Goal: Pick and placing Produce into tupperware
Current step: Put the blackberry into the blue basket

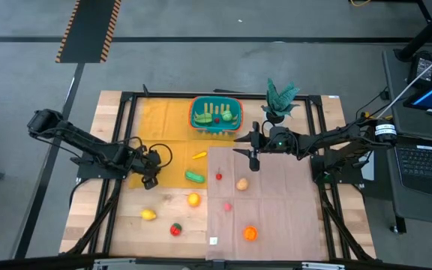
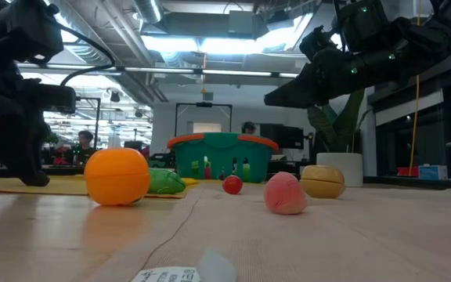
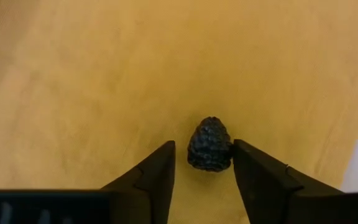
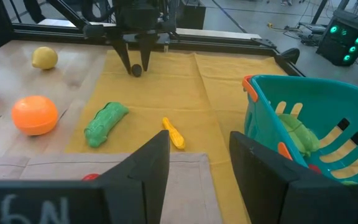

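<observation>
Wooden desk under the overhead camera, a yellow cloth at its far left and a tan one on the right. Down on the yellow cloth, the left pincer straddles a small dark bumpy berry, one finger touching its side and the other just off it: parted, nothing lifted yet, and whether it has a grip I cannot tell. Out from there lie a green vegetable and a small yellow-orange piece on the same cloth. Over on the far side, the right pincer hangs above the tan cloth just beside the teal basket, fingers parted and empty. The basket already holds a couple of green pieces and a small red one. Left to go, by my count: the lemon, the orange fruit, a red-and-green one, plus several on the tan cloth. Early days, I'd say, well under halfway.
</observation>
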{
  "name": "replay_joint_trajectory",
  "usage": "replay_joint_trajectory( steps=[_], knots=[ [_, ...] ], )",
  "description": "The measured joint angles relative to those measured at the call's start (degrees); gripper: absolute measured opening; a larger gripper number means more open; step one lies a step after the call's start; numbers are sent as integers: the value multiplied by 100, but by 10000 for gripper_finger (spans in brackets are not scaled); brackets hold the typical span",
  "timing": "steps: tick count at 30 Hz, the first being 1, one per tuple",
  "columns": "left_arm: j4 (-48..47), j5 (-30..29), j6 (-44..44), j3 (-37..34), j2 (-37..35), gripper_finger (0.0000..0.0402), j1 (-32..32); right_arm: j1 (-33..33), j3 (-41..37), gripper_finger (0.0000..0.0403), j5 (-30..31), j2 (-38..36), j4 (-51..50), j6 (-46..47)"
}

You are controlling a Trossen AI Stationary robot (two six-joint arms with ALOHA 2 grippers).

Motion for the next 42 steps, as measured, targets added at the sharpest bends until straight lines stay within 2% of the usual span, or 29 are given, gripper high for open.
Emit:
replay_joint_trajectory(
  steps=[16, 25, 33, 39, 42],
  knots=[
    [90, 0, 1, 0, 0, 75, -2, 2, 0, 169, -2, 0, -2, 0],
    [111, 0, 4, 0, -2, 89, -2, 1, 0, 169, -2, 0, -2, 0],
    [89, 1, 24, 7, -26, 72, -2, 1, 0, 169, -2, 0, -4, 1],
    [-475, 4, 200, 427, -122, 82, -4, 0, 0, 169, -2, 0, -4, 0],
    [-650, -20, 362, 651, -187, 74, -4, 0, 0, 169, 0, 0, -11, 0]
  ],
)
